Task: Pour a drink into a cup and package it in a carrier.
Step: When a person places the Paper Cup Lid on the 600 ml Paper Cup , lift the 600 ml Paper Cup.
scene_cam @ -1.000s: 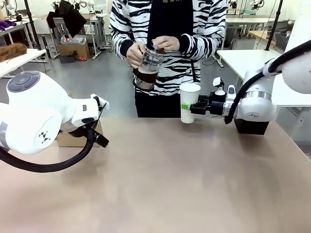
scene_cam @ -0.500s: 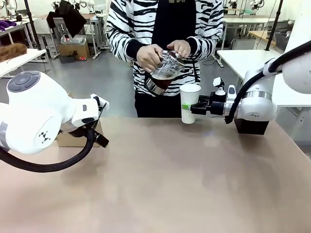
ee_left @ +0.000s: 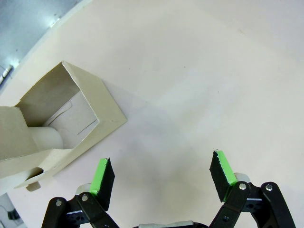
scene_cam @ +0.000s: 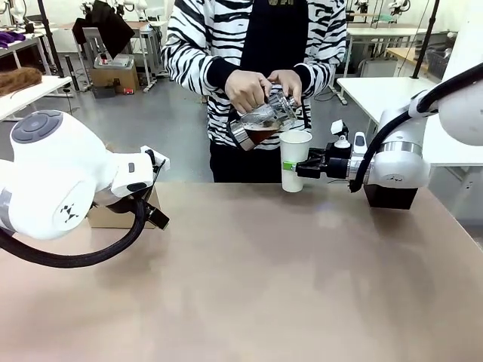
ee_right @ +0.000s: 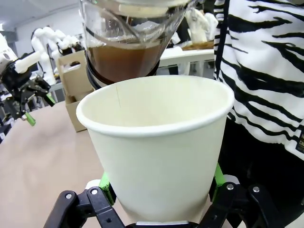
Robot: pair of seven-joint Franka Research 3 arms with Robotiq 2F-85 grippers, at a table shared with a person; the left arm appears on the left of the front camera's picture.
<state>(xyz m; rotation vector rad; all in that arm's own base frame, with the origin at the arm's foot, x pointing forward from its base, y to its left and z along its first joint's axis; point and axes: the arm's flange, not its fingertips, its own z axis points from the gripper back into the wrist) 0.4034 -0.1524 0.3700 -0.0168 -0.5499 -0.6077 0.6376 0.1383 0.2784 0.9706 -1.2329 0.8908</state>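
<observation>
While the right jaws pinch the upright cup [scene_cam: 294, 160], the person [scene_cam: 256, 45] tilts the jug [scene_cam: 263, 121] of drink [ee_right: 121, 61] just above its rim; left jaws hang spread and empty by the carrier [ee_left: 107, 104], well left of the cup.
</observation>
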